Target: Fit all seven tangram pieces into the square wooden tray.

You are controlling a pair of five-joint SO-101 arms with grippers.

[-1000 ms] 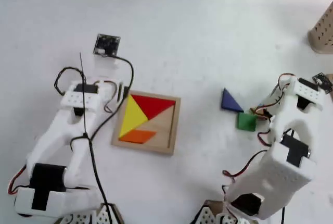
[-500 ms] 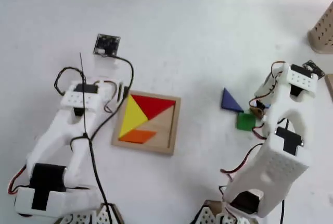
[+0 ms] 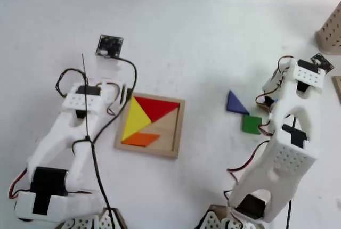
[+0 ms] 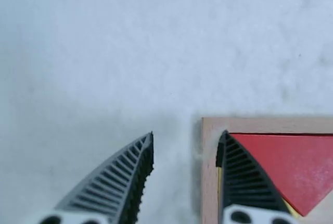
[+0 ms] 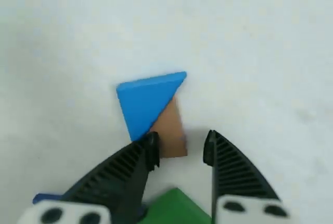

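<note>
The square wooden tray (image 3: 178,129) lies left of the table's middle and holds a red triangle (image 3: 157,107), a yellow triangle (image 3: 133,122) and an orange parallelogram (image 3: 141,139). My left gripper (image 4: 187,135) is open and straddles the tray's rim (image 4: 209,130) at the corner beside the red triangle (image 4: 283,161). On the right lie a dark blue triangle (image 3: 235,103) and a green square (image 3: 252,124). My right gripper (image 5: 182,140) is open just above a brown piece (image 5: 169,127), which touches a light blue triangle (image 5: 148,99). The green square (image 5: 177,203) sits under the fingers.
A small black board (image 3: 109,45) with a cable lies behind the left arm. A beige perforated block (image 3: 330,32) stands at the far right edge. Loose wires hang around both arms. Bare white table lies between the tray and the loose pieces.
The right arm has swung toward the far side of the table. The left arm and the tray's pieces have not moved.
</note>
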